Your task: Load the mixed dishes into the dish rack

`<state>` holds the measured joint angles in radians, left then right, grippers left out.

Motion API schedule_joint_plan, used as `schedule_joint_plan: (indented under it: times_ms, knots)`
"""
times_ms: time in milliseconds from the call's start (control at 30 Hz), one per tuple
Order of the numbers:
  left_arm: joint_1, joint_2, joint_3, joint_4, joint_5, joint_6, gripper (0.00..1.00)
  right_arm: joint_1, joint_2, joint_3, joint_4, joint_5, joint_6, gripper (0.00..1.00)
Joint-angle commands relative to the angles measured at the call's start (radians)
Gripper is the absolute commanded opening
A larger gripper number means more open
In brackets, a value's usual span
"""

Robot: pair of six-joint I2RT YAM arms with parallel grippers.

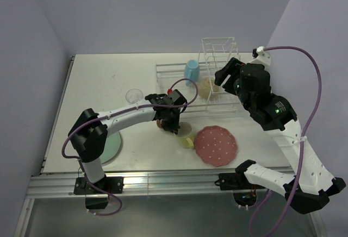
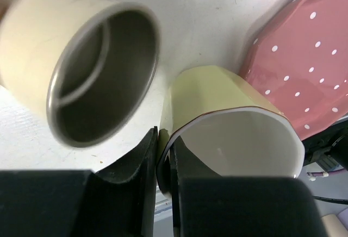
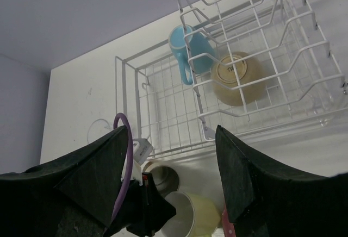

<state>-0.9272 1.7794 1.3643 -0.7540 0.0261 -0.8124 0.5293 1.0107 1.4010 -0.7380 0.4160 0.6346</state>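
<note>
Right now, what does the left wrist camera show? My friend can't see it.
The left gripper pinches the rim of a yellow-green mug standing upright. A tan cup, on its side, lies to its left, a pink dotted plate to its right.

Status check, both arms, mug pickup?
Left claw shut on yellow-green mug rim. Right claw open, empty, at dish rack. Tan cup and pink plate crowd the mug.

2x plates (image 1: 216,145) (image 1: 112,143), 2x mugs (image 1: 191,71) (image 1: 187,141), 1x bowl (image 1: 204,88)
</note>
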Motion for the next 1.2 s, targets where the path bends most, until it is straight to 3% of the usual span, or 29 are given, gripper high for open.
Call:
schedule_joint_plan:
  times_ms: [0,67,567,933,1167]
  knots:
    - [-0.007,-0.035,0.006,0.01,-0.014,0.007,0.11,-0.008,0.002,0.041,-0.011,0.003,-0.006,0.72]
    - [-0.007,-0.057,-0.027,0.027,-0.015,-0.005,0.0,-0.008,0.006,0.044,-0.009,0.006,-0.009,0.72]
    - [-0.007,-0.141,-0.016,0.03,-0.022,0.016,0.0,-0.008,0.039,0.049,0.005,-0.04,-0.039,0.72]
    - [-0.007,-0.491,-0.09,0.22,0.13,-0.044,0.0,-0.006,0.177,0.299,-0.23,-0.453,-0.017,0.72]
    - [0.023,-0.713,-0.08,0.254,0.092,-0.019,0.0,-0.008,0.134,0.29,-0.201,-0.77,0.098,0.71]
